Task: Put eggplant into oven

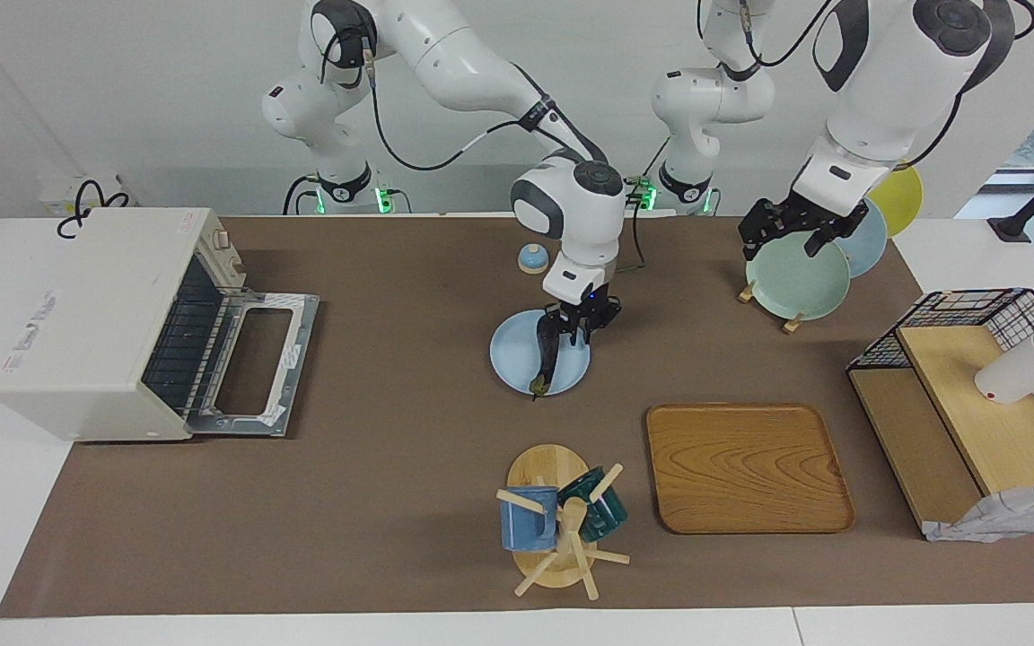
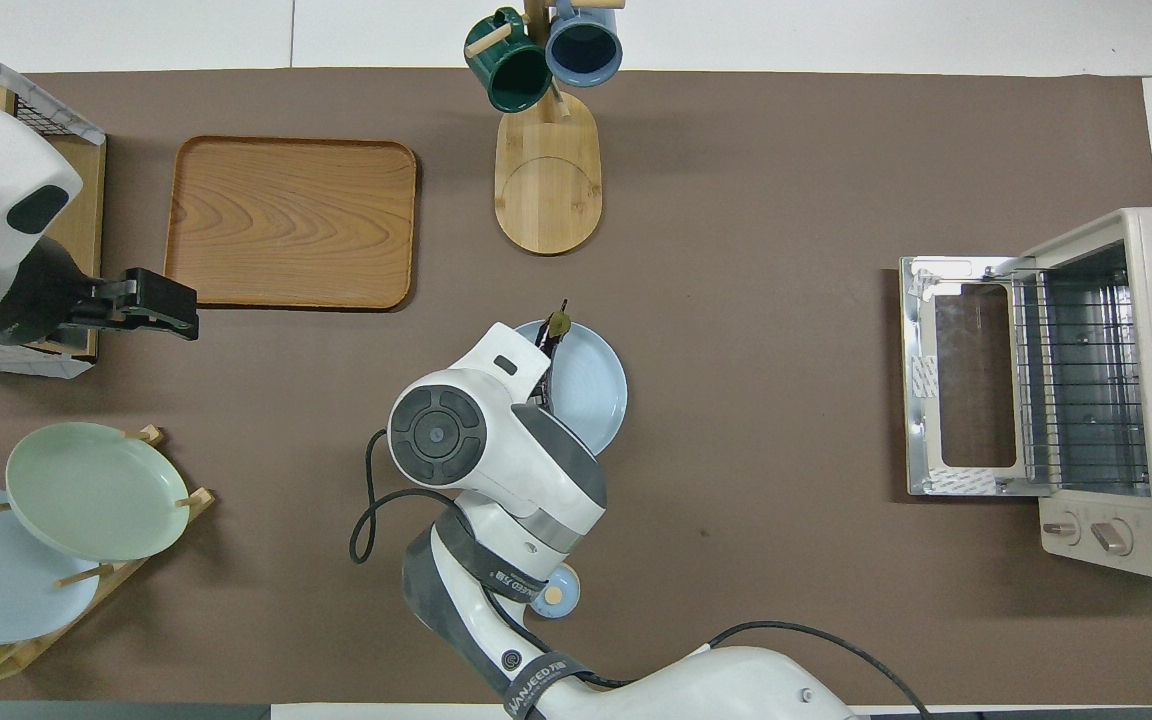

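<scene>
The dark purple eggplant [image 1: 546, 354] lies slanted on a light blue plate [image 1: 517, 363] at the middle of the table, its green stem end [image 2: 558, 322] at the plate's rim farthest from the robots. My right gripper [image 1: 565, 330] is down over the plate, part open at the eggplant's thick end. In the overhead view the right wrist hides most of the eggplant. The off-white oven [image 1: 86, 323] stands at the right arm's end of the table, its door [image 1: 257, 359] folded down open and its wire rack [image 2: 1076, 380] bare. My left gripper [image 1: 791, 233] hangs open high over the table near the wooden tray, holding nothing.
A plate rack with a green plate [image 1: 795, 278] stands near the left arm's base. Farther from the robots are a wooden tray [image 1: 746, 467] and a mug tree [image 1: 562, 520] with two mugs. A wire-and-wood shelf [image 1: 966, 422] carries a white cup [image 1: 1020, 368]. A small blue bell [image 1: 531, 258] sits beside the right arm.
</scene>
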`<control>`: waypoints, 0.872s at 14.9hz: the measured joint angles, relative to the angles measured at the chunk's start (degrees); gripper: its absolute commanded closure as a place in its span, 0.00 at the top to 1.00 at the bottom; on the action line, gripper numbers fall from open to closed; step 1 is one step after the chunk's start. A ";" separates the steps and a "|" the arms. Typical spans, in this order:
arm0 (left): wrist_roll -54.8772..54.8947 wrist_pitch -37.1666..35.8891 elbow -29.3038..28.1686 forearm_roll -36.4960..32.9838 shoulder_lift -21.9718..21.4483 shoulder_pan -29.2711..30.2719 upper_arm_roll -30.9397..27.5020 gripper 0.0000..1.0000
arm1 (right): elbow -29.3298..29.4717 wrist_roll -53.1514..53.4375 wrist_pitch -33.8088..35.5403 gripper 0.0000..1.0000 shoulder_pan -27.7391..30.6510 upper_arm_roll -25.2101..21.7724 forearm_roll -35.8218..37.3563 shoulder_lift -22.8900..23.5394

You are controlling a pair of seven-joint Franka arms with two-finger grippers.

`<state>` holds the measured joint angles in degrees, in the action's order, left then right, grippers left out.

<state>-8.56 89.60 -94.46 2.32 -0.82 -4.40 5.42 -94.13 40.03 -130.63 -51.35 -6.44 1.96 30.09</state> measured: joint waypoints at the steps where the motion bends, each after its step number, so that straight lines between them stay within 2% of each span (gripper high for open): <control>1: 1.49 0.00 -0.07 -0.01 0.05 0.62 -0.01 1.00 | -0.62 -0.14 -0.77 0.25 -0.03 0.01 0.07 -0.37; 7: 3.38 2.01 0.50 -0.01 0.64 1.82 0.02 1.00 | -1.75 -1.62 -1.63 0.25 -1.13 0.15 0.20 -0.92; 11: 3.38 -2.02 2.04 -0.86 0.95 1.82 0.17 1.00 | -5.68 -4.99 -6.24 0.25 -1.23 0.12 0.21 -1.28; 12: 3.38 -2.63 2.08 -0.93 0.95 1.82 0.16 1.00 | -6.36 -5.41 -7.17 0.22 -1.23 0.12 0.21 -1.38; 13: 3.38 -2.83 2.08 -0.94 0.96 1.83 0.13 1.00 | -6.74 -5.62 -7.57 0.13 -1.23 0.12 0.21 -1.50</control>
<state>-5.18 86.77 -92.37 1.38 0.14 -2.57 5.55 -100.87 34.40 -138.20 -52.58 -6.32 2.17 28.59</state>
